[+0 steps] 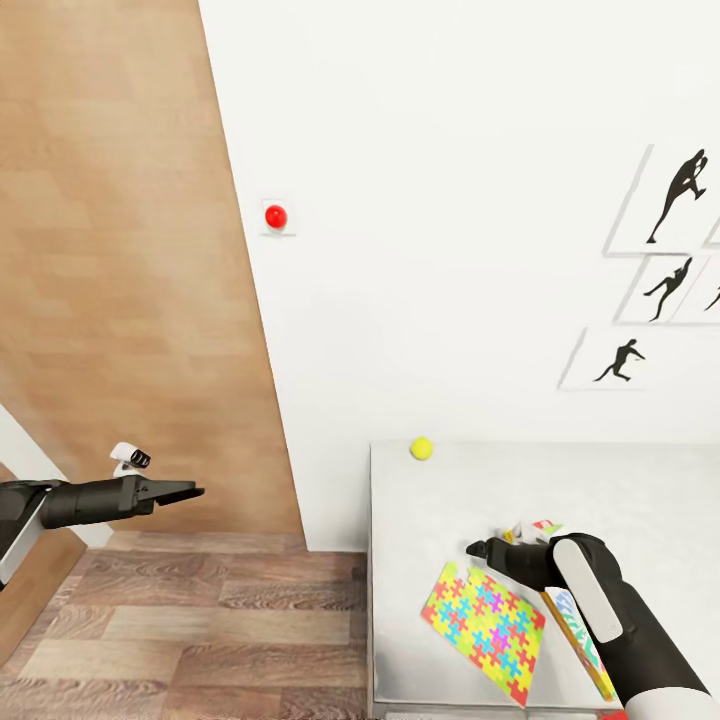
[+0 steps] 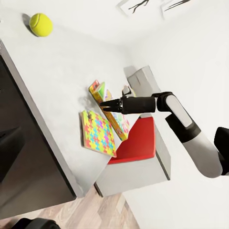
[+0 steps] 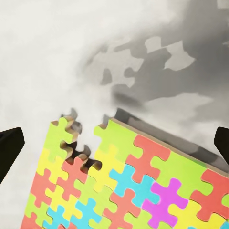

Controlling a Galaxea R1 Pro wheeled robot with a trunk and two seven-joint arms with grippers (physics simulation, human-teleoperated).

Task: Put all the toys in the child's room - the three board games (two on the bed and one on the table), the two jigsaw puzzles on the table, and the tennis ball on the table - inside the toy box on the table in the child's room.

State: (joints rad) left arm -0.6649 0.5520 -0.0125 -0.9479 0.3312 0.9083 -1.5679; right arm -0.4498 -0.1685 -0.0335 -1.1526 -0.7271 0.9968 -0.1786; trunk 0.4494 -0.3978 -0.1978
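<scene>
- The right gripper (image 1: 482,548) is hanging low over the table (image 1: 640,490), its fingers spread wide and holding nothing; in the right wrist view its two dark fingertips (image 3: 9,148) are sitting far apart at either edge.
- A jigsaw puzzle (image 1: 483,629) is lying flat on the table just under and in front of that gripper, near the table's front corner, its yellow, pink, green and blue pieces facing up.
- Beside it, under the right forearm, colourful flat toys (image 2: 102,93) are lying against each other; a second puzzle or a game box, I cannot quite tell, as the arm is covering them.
- In the left wrist view, a light grey toy box (image 2: 138,171) with something red inside is sitting just beside those toys.
- The left gripper (image 1: 190,491) is hovering out over the wood-plank floor (image 1: 200,630), well apart from the table, holding nothing; its fingers are spread wide open, tips pointing toward the table.
- The tennis ball (image 1: 421,448) is resting alone at the table's far corner, close to the white wall.
- A red knob (image 1: 276,215) is showing on the wall above.
</scene>
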